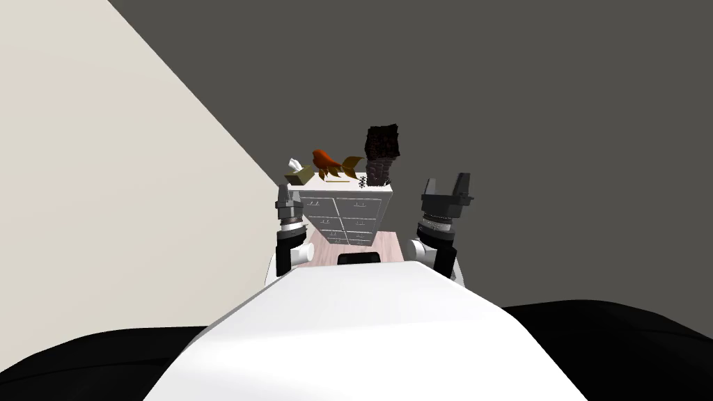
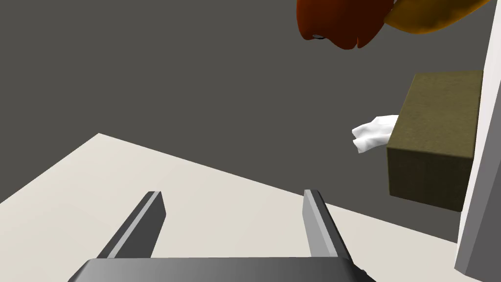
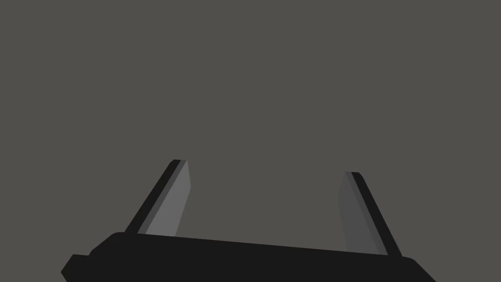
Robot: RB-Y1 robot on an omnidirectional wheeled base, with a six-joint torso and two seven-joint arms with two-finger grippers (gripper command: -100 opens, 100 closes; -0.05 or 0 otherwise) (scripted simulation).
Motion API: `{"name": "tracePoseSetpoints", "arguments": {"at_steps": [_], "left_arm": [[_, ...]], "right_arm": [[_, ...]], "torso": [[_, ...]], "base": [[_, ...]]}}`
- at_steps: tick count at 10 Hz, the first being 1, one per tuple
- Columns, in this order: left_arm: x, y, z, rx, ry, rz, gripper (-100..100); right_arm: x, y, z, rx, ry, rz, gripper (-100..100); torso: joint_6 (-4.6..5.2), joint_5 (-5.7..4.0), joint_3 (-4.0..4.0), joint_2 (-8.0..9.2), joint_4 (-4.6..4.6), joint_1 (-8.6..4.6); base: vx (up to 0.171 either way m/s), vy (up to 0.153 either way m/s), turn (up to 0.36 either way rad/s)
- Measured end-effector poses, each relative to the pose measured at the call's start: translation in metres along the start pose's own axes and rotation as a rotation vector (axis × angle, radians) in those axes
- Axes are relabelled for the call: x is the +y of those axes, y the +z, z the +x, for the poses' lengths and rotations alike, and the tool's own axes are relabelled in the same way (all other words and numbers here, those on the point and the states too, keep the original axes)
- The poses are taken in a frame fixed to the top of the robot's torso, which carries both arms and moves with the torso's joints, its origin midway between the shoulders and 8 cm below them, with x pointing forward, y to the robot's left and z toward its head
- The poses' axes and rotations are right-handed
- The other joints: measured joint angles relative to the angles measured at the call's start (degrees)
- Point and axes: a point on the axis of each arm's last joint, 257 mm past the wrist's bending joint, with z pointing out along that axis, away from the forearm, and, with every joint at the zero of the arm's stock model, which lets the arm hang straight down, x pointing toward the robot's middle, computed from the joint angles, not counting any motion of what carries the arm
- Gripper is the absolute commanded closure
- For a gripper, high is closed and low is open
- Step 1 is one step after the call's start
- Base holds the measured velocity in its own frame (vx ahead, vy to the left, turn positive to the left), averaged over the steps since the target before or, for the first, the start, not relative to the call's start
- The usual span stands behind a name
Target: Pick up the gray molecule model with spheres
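Note:
The gray molecule model, a tiny cluster of spheres, sits on top of a white dresser, near its front edge and just left of a tall dark object. My left gripper hangs open at the dresser's left corner, well left of the model. In the left wrist view this gripper holds nothing, and an olive tissue box lies just beyond it. My right gripper is raised to the right of the dresser, open and empty.
The dresser top also carries the tissue box at the left and an orange fish figure to the right of it. A cream wall runs along the left, a dark grey wall stands behind. The dresser's edge is close to my left fingers.

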Motion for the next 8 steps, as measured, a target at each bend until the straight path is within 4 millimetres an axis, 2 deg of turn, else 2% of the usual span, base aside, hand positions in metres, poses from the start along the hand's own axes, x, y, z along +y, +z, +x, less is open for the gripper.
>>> {"name": "tracePoseSetpoints", "arguments": {"at_steps": [5,8], "left_arm": [[0.0,0.0,0.0,0.0,0.0,0.0,0],[0.0,0.0,0.0,0.0,0.0,0.0,0]], "right_arm": [[-0.015,-0.007,0.032,0.14,0.054,0.033,-100],[-0.031,-0.022,0.054,0.232,0.102,0.071,-100]], "torso": [[0.0,0.04,0.21,0.36,0.08,0.19],[-0.01,0.07,0.23,0.4,0.09,0.3]], "base": [[-0.095,0.06,-0.031],[-0.09,0.07,-0.006]]}}
